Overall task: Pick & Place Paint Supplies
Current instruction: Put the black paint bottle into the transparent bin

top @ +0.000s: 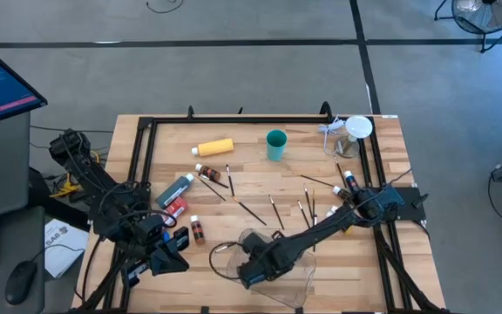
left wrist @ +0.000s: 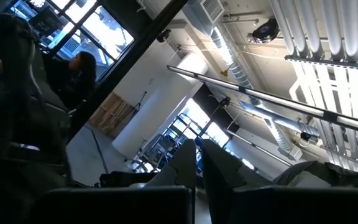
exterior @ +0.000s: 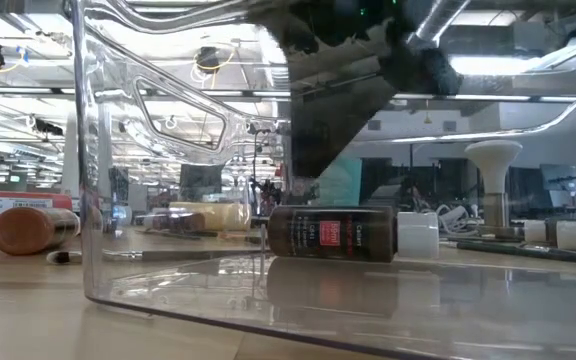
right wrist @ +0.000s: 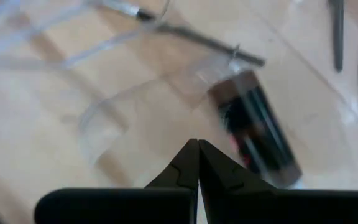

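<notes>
Presently my right gripper (right wrist: 197, 144) hangs over the clear tray (top: 225, 257) at the table's front edge, fingers pressed together, empty. A brown paint bottle (right wrist: 253, 124) lies on its side just ahead of it. My left gripper (left wrist: 197, 149), likewise closed, waits at front left. Brushes (top: 253, 212) lie scattered mid-table near the teal cup (top: 275, 144).

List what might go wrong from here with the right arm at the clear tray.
1. The right gripper hangs over the clear tray with jaws shut; lowering could shove the light tray.
2. A brown bottle lies on its side just ahead; a nudge could roll it.
3. Thin brushes lie loose nearby and are easily swept aside.
</notes>
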### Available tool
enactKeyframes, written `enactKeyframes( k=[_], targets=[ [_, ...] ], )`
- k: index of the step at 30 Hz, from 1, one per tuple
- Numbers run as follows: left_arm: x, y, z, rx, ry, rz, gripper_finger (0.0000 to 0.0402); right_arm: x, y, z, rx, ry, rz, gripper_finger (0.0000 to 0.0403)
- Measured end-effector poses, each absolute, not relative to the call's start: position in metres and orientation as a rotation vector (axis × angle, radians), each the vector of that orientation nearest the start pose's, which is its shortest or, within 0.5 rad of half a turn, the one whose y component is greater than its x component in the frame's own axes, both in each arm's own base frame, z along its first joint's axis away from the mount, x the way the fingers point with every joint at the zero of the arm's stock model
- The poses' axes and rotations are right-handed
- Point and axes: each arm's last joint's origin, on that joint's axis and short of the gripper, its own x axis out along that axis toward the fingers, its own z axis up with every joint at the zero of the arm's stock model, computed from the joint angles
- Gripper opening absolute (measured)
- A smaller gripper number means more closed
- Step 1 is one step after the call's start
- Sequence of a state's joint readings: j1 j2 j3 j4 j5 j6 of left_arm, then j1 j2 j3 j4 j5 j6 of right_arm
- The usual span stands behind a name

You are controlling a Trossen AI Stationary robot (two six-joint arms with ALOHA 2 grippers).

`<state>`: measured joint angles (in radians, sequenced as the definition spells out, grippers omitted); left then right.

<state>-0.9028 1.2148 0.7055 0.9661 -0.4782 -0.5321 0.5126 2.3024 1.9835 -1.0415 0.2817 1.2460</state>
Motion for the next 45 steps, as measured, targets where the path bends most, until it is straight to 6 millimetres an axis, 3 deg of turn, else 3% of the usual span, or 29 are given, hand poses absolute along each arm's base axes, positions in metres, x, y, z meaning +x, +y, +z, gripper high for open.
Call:
enactKeyframes(
  k=[6, 10, 15, 22, 28, 31, 36, 40, 45],
  targets=[
    [0.169, -0.192, 0.325, -0.793, -0.243, -0.504, 0.0002, 0.412, 0.245, 0.211, 0.479, 1.095, -0.4, 0.0],
    [0.169, -0.191, 0.325, -0.791, -0.25, -0.454, 0.0002, 0.416, 0.256, 0.252, 0.415, 0.99, -0.275, 0.0],
    [0.177, -0.183, 0.324, -0.765, -0.271, -0.391, 0.0002, 0.417, 0.251, 0.306, 0.415, 0.772, -0.285, 0.0],
    [0.193, -0.166, 0.324, -0.8, -0.298, -0.312, 0.0002, 0.384, 0.232, 0.374, 0.496, 0.519, -0.38, 0.0],
    [0.203, -0.156, 0.324, -0.798, -0.298, -0.352, 0.0002, 0.353, 0.226, 0.413, 0.489, 0.366, -0.425, 0.0],
    [0.211, -0.15, 0.319, -0.806, -0.248, -0.336, 0.0002, 0.347, 0.225, 0.421, 0.403, 0.373, -0.398, 0.0],
    [0.227, -0.138, 0.301, -0.839, -0.047, -0.321, 0.0002, 0.34, 0.228, 0.416, 0.26, 0.48, -0.329, 0.0],
    [0.238, -0.122, 0.287, -0.854, 0.093, -0.3, 0.0002, 0.326, 0.22, 0.409, 0.298, 0.592, -0.398, 0.0],
    [0.25, -0.095, 0.287, -0.861, 0.073, -0.232, 0.0002, 0.31, 0.201, 0.4, 0.283, 0.723, -0.559, 0.0]
  ],
)
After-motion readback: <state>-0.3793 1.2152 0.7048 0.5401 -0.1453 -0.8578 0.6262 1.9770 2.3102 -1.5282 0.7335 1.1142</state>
